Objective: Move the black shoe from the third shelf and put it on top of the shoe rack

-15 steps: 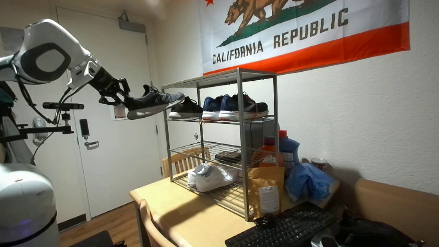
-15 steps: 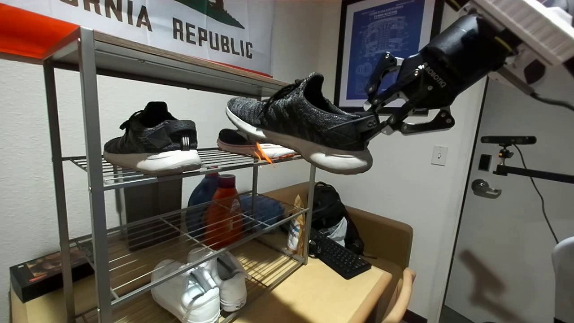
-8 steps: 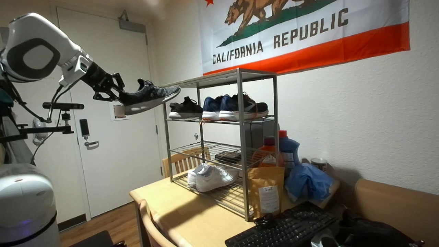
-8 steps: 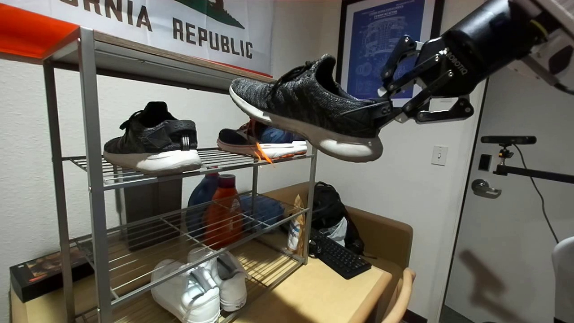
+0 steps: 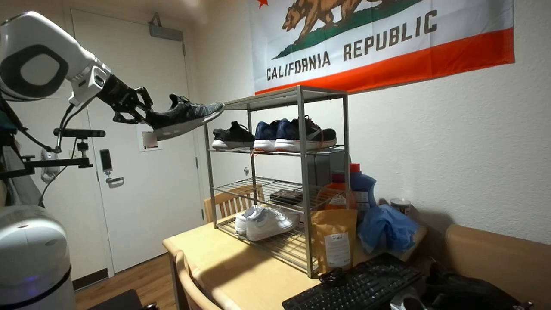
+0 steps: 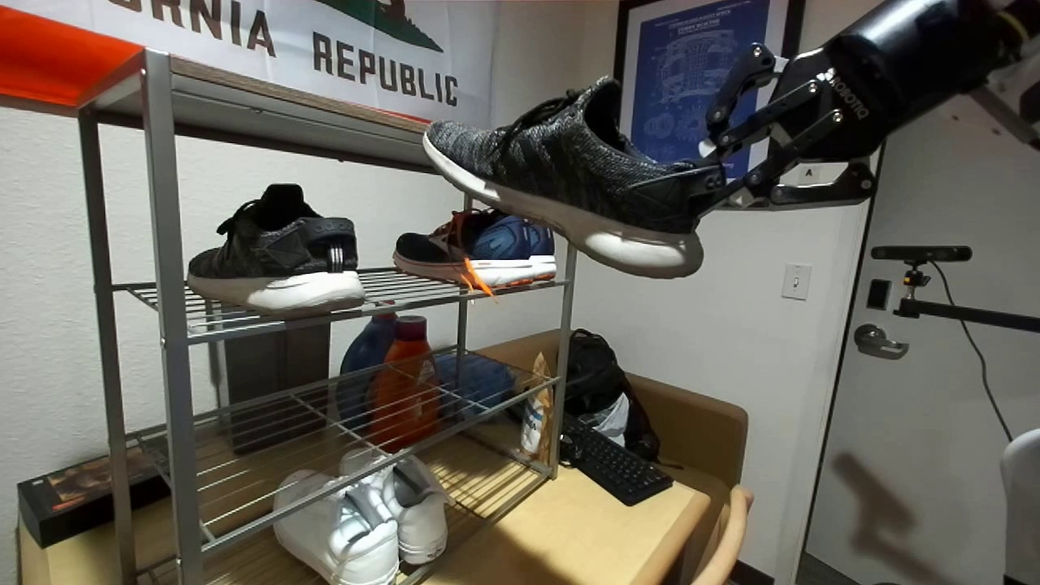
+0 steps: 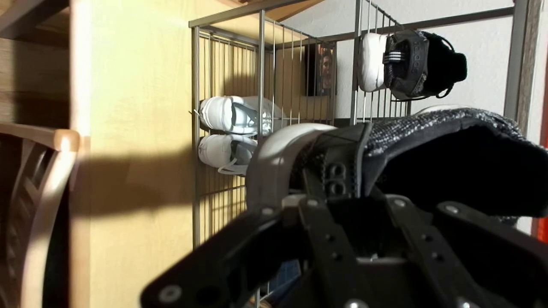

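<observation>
The black shoe (image 5: 189, 118), dark with a white sole, hangs in the air in front of the shoe rack (image 5: 304, 181), toe up and pointing at the rack. In an exterior view its toe (image 6: 455, 146) overlaps the front edge of the rack's top board (image 6: 325, 114); I cannot tell the gap. My gripper (image 6: 717, 175) is shut on the shoe's heel. The wrist view shows the heel (image 7: 274, 171) between the fingers of my gripper (image 7: 342, 192); one fingertip is hidden inside the shoe. The third shelf (image 6: 382, 292) is a grey wire tier below the top board.
Another dark shoe (image 6: 276, 268) and navy shoes (image 5: 297, 135) stand on the third shelf. White shoes (image 5: 271, 224) stand on the bottom tier. The rack stands on a wooden table (image 5: 202, 249) with bottles, a pouch and a keyboard (image 5: 357, 280). A flag (image 5: 387, 51) hangs behind.
My gripper has moved up and back from the rack with the shoe in it. The shoe's toe has risen from below the top board to about its level.
</observation>
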